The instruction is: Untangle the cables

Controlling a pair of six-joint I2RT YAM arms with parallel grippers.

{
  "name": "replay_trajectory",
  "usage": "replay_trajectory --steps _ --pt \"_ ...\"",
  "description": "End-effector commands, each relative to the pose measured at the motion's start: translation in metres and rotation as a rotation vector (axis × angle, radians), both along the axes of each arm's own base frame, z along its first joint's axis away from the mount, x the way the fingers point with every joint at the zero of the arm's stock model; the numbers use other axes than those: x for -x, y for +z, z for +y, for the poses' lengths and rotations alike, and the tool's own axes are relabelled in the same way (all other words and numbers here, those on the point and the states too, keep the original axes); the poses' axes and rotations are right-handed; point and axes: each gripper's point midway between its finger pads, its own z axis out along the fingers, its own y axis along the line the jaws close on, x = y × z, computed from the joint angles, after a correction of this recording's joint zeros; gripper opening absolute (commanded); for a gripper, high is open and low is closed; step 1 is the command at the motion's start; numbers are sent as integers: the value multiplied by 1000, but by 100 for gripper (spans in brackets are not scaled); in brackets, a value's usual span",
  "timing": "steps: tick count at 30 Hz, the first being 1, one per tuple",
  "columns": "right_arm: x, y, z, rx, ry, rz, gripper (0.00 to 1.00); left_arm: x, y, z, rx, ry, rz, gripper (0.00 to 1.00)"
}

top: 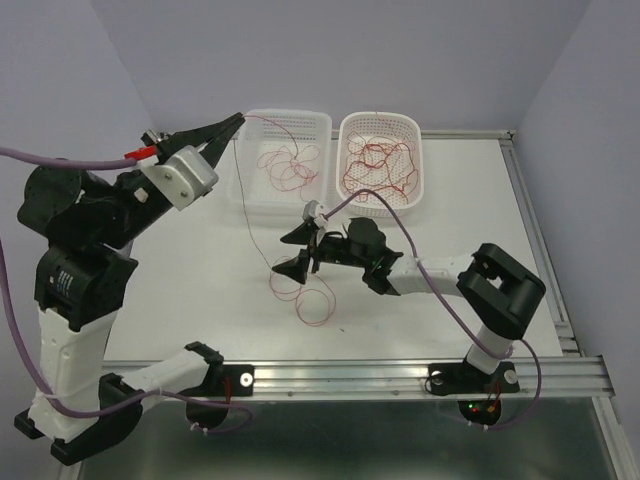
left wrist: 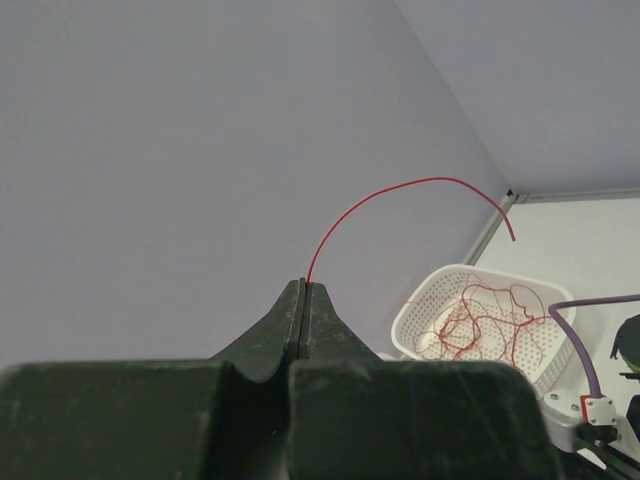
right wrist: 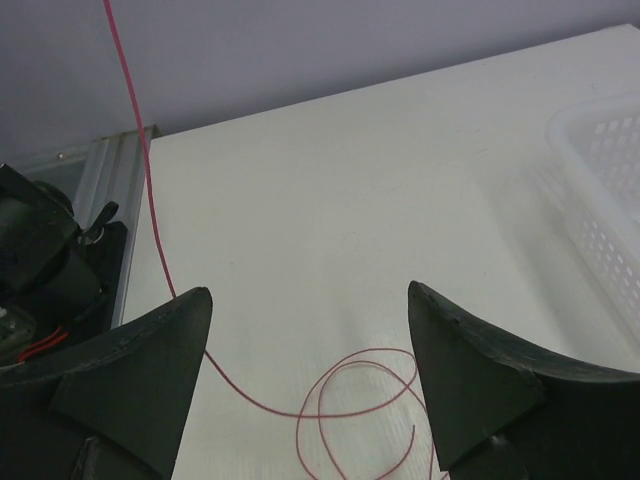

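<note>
My left gripper [top: 240,118] is raised at the back left, shut on one thin red cable [top: 243,200]. The cable hangs from the tips down to loose loops [top: 312,300] on the white table. In the left wrist view the jaws [left wrist: 303,285] are pressed together and the cable's short free end [left wrist: 420,183] arcs up out of them. My right gripper [top: 293,252] is open low over the table, beside the hanging strand. In the right wrist view the loops [right wrist: 360,375] lie between the open fingertips [right wrist: 308,290], untouched.
Two white perforated baskets stand at the back: the left basket [top: 250,190] holds a few red cables [top: 290,165], the right basket [top: 345,135] a denser tangle [top: 380,160]. A metal rail [top: 400,375] runs along the near edge. A basket corner [right wrist: 610,200] shows right of the right gripper.
</note>
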Motion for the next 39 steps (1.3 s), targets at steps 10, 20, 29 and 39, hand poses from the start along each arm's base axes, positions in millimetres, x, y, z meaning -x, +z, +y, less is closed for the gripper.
replay_trajectory --steps 10,20,29,39 --pt "5 29 -38 -55 -120 -119 86 42 46 13 101 -60 -137 0" --pt "55 -5 9 82 275 -146 86 40 49 12 115 -64 -126 0" --pt "32 -7 27 98 194 -145 24 39 46 17 112 -35 -134 0" --pt "21 95 12 22 73 -226 0 -15 -20 35 46 214 -78 0"
